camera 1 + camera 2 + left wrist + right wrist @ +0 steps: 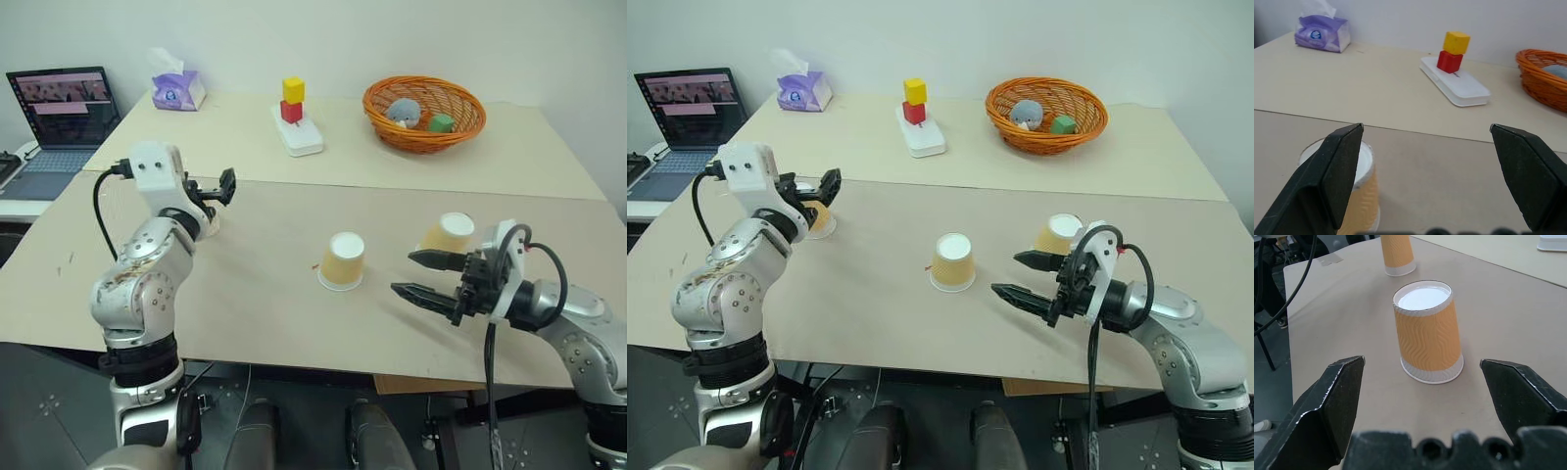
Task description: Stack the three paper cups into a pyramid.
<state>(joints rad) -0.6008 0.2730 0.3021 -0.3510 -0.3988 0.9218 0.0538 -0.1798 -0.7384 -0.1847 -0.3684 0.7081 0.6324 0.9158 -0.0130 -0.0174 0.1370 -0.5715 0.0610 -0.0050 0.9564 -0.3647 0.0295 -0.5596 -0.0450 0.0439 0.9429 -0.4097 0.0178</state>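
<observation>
Three paper cups stand upside down on the brown table (274,323), white bases up. The middle cup (343,260) sits just right of centre in the head views, the right cup (448,233) further right behind the right gripper (423,274), and the left cup (818,217) at the left, partly hidden by the left gripper (830,182). Both grippers have their fingers wide apart and hold nothing; in the right wrist view the middle cup (1427,332) stands framed between the black fingers, not touched. No stacking is done yet. The cups look very light, thin-walled and easily crushed, their ribbed sides giving some friction, so a gentle squeeze seems right. I would take each across the mid-wall, where the taper is moderate; a pinch near the narrow base may slip off, and a hard one may dent the cup.
</observation>
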